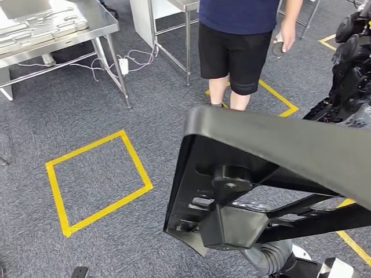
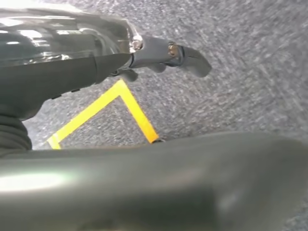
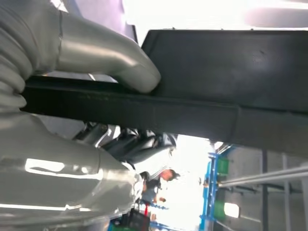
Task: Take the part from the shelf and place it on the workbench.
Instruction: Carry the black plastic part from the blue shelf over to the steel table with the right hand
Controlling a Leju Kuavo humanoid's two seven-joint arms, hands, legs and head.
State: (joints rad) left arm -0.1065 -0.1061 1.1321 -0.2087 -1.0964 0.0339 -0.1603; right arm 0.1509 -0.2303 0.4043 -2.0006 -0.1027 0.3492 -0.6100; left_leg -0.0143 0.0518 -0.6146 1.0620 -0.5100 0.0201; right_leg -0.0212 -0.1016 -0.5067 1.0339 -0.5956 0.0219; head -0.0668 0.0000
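Your part (image 1: 280, 168), the large black moulded panel, is off the shelf and carried: the right hand (image 3: 109, 62) grips its edge, thumb pressed on top. The left hand (image 2: 160, 55) holds nothing. Next, probably walk it toward the steel workbench (image 1: 94, 23), well ahead-left.

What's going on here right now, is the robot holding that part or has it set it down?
The robot is carrying a large black moulded plastic part over the grey carpet floor. Its right hand grips the part's edge, thumb pressed on top. The left hand is away from the part, open and empty over the floor. The steel workbench stands ahead to the left, past a yellow tape square. A person in dark shorts stands nearby.
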